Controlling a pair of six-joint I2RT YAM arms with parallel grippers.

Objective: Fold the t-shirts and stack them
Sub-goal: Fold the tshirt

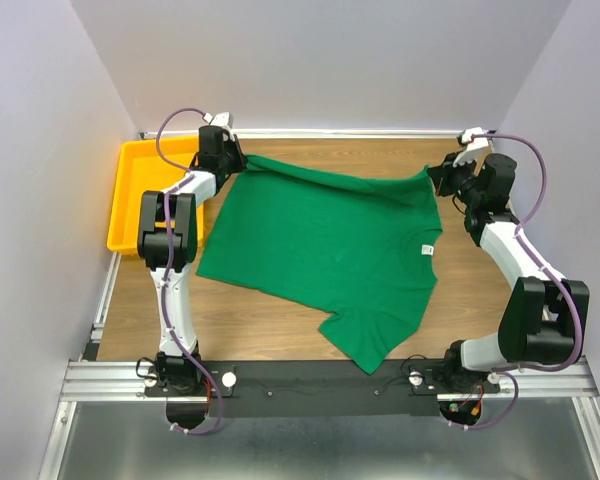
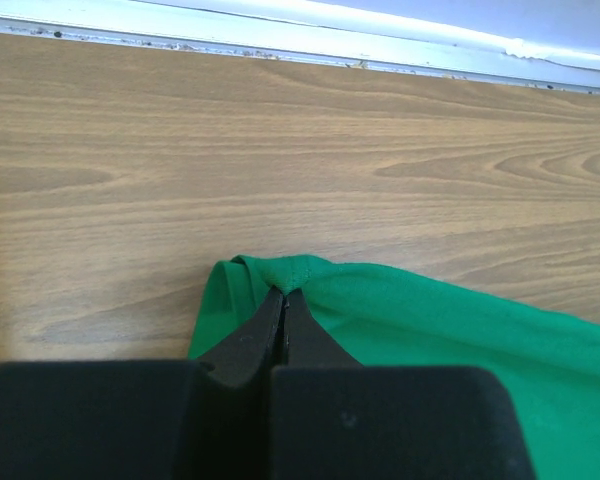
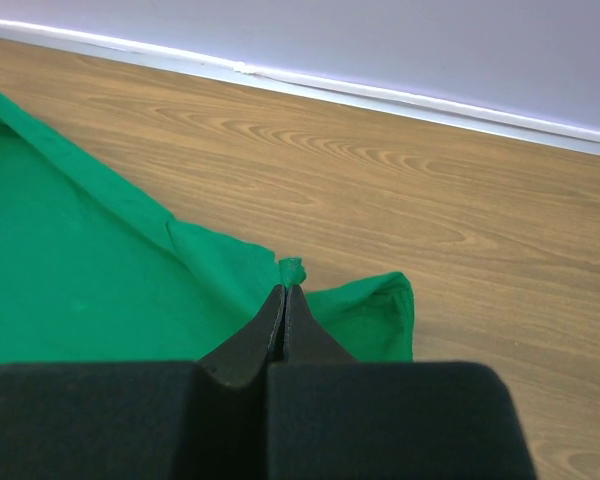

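Black rail (image 1: pixel 320 378) carrying both arm bases runs along the near edge of the wooden desk (image 1: pixel 270 325); the green shirt (image 1: pixel 320 235) lies spread across the middle, one sleeve reaching toward the near edge; left gripper (image 2: pixel 285 293) is pinched on its far-left corner, right gripper (image 3: pixel 285 290) on its far-right corner; a yellow tray (image 1: pixel 122 200) sits at the desk's far-left corner; pale lilac walls (image 1: pixel 320 60) close three sides.
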